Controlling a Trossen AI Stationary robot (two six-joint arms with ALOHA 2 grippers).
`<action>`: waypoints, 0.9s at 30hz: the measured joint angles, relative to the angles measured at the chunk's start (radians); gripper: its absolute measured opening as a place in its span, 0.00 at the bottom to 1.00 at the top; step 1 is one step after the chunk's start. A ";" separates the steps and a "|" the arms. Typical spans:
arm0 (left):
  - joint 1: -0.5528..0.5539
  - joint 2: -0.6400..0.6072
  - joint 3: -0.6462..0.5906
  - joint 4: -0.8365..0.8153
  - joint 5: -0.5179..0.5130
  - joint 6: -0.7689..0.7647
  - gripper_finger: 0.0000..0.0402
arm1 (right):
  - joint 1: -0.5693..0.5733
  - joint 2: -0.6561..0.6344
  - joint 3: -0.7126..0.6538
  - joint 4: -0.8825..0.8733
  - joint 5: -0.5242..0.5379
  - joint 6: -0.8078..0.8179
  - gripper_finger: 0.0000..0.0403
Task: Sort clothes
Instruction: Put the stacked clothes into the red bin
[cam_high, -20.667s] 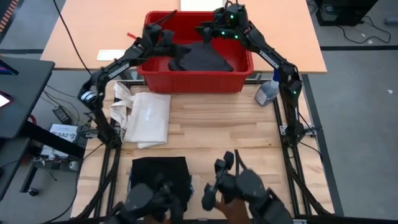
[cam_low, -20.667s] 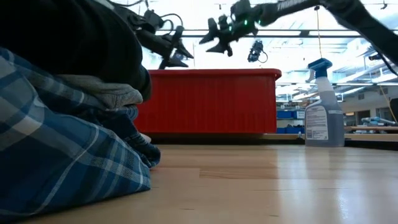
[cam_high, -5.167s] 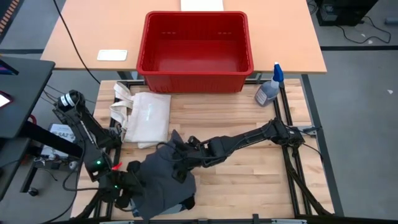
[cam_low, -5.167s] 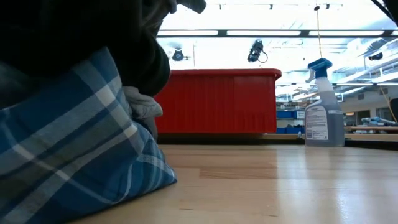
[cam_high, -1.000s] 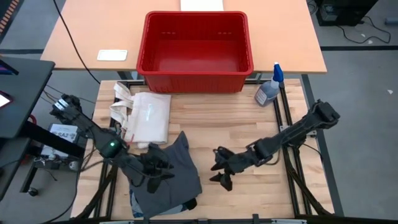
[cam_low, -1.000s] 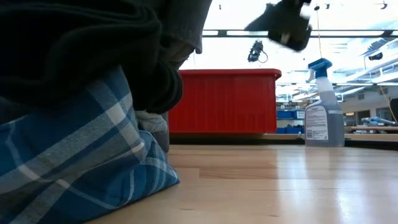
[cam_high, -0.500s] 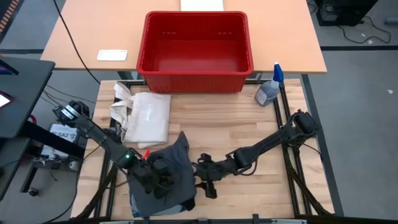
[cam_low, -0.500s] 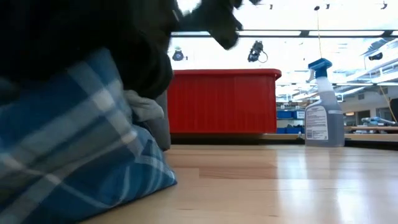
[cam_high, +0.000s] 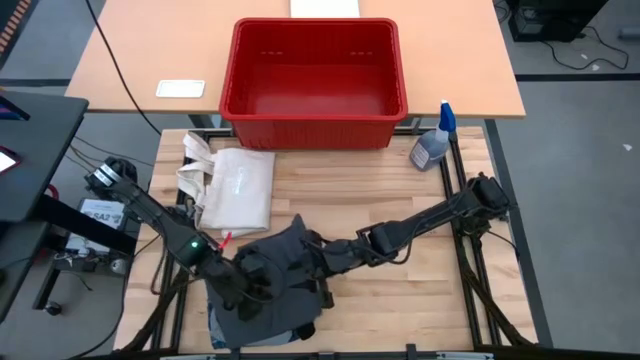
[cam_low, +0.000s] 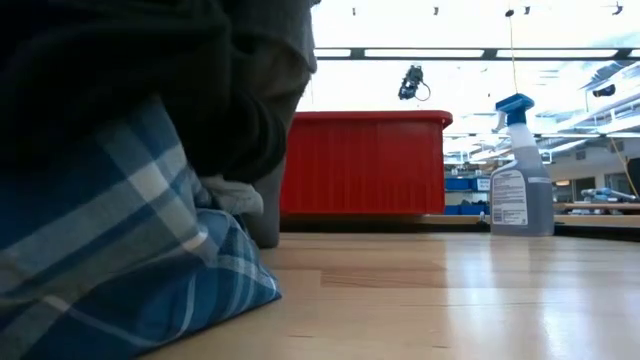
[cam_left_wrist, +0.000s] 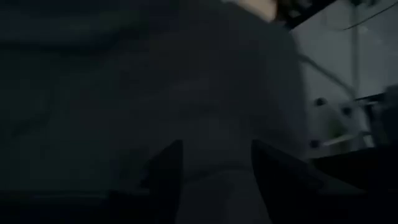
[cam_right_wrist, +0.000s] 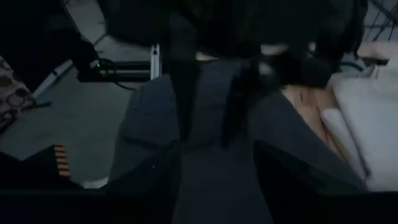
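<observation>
A dark grey cloth (cam_high: 275, 315) tops a pile at the table's near left. In the low view it (cam_low: 150, 60) drapes over a blue-and-white plaid cloth (cam_low: 120, 270) and a light grey garment (cam_low: 235, 195). I cannot pick out any black fabric. My left gripper (cam_high: 250, 285) is open on top of the grey cloth, which fills its wrist view (cam_left_wrist: 186, 93). My right gripper (cam_high: 308, 262) is open at the cloth's right edge, with grey cloth (cam_right_wrist: 211, 149) ahead between its fingers. My left gripper comes slanting down from the table's left onto the middle of the dark grey cloth (cam_left_wrist: 214, 124). Its open fingers (cam_left_wrist: 165, 168) stand in the cloth with fabric between them. The cloth lies on the pile. Whether my right gripper touches the cloth's right edge (cam_right_wrist: 205, 186), I cannot tell.
A white tote bag (cam_high: 235, 190) lies flat at the table's far left. A red bin (cam_high: 315, 110) stands beyond the far edge, and a spray bottle (cam_high: 432, 148) at the far right corner. Bare wood (cam_high: 400, 300) lies right of the pile.
My right gripper has moved from the red bin toward the near edge, up to the grey cloth's right edge. My left gripper has come down from the red bin toward the near edge, onto the cloth. In the low view the cloth's hanging edge has swung out to the right.
</observation>
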 joint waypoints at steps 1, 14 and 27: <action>0.000 -0.016 0.000 0.008 0.005 0.001 0.48 | -0.005 0.000 0.000 -0.020 -0.011 0.011 0.51; 0.002 -0.087 0.045 -0.101 0.075 -0.024 0.48 | -0.024 -0.049 -0.034 -0.410 -0.125 0.338 0.51; -0.049 -0.086 0.043 -0.168 0.083 -0.029 0.48 | -0.086 -0.030 -0.264 -0.136 -0.075 0.713 0.51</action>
